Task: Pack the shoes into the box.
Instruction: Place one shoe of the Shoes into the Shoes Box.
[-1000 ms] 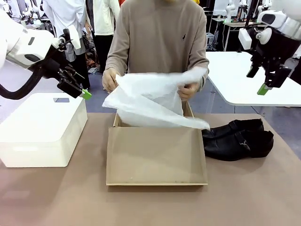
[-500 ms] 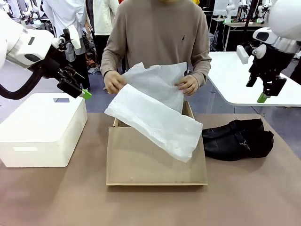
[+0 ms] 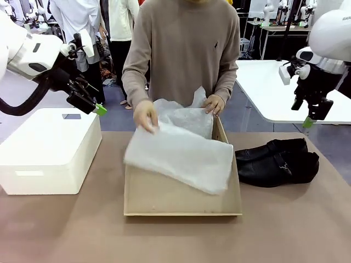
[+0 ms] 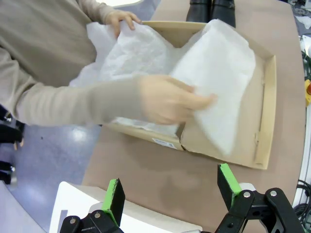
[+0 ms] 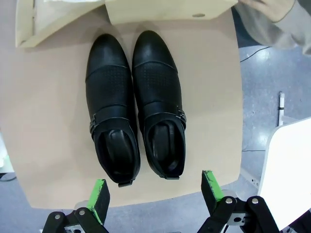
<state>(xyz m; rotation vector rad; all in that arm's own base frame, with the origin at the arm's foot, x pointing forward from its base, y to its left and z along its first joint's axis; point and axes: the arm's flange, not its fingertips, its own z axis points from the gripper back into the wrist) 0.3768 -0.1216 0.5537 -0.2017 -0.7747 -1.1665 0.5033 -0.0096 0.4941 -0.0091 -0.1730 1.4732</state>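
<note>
Two glossy black shoes lie side by side on the brown table, just right of the box; the right wrist view has the shoes straight below, toes toward the box. The brown cardboard box stands open at mid-table while a person's hands press white tissue paper into it. My right gripper hangs open high above the shoes, at the right edge of the front view. My left gripper stays open above the white box, far left.
A large white box sits on the table's left side under my left gripper. The person stands at the far edge behind the cardboard box. A white table lies beyond on the right. Bare tabletop runs along the front edge.
The person has brought the tissue paper down from chest height into the box. My right gripper has shifted slightly lower. The left arm has not moved.
</note>
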